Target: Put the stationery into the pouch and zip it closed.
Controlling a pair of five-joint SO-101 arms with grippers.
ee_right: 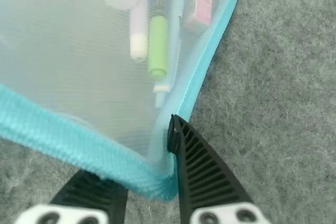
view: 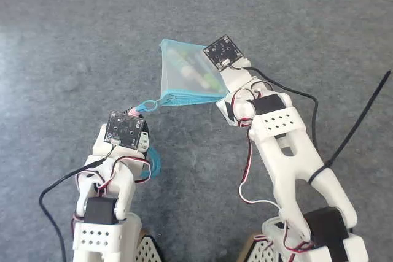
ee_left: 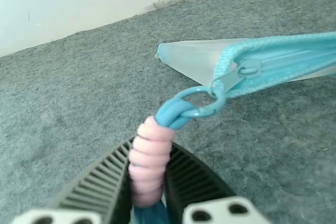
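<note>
Squeezing left gripper [ee_left: 151, 148]: my fingers are shut tight on the pink curly strap [ee_left: 148, 166].
strap: it joins a blue ring [ee_left: 197, 100] on the zip slider [ee_left: 233, 74].
right gripper [ee_right: 144, 153]: I pinch the pouch [ee_right: 63, 66] at a corner, by the zip.
stationery [ee_right: 157, 48]: pens lie inside the see-through pouch.
pouch: it is between my two grippers, over the grey table [view: 73, 59].

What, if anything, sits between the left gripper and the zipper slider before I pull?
Nothing visible blocks it. The left gripper is shut on the pink coiled strap, which joins the slider through a blue ring. The right gripper pinches a corner of the pouch.
</note>
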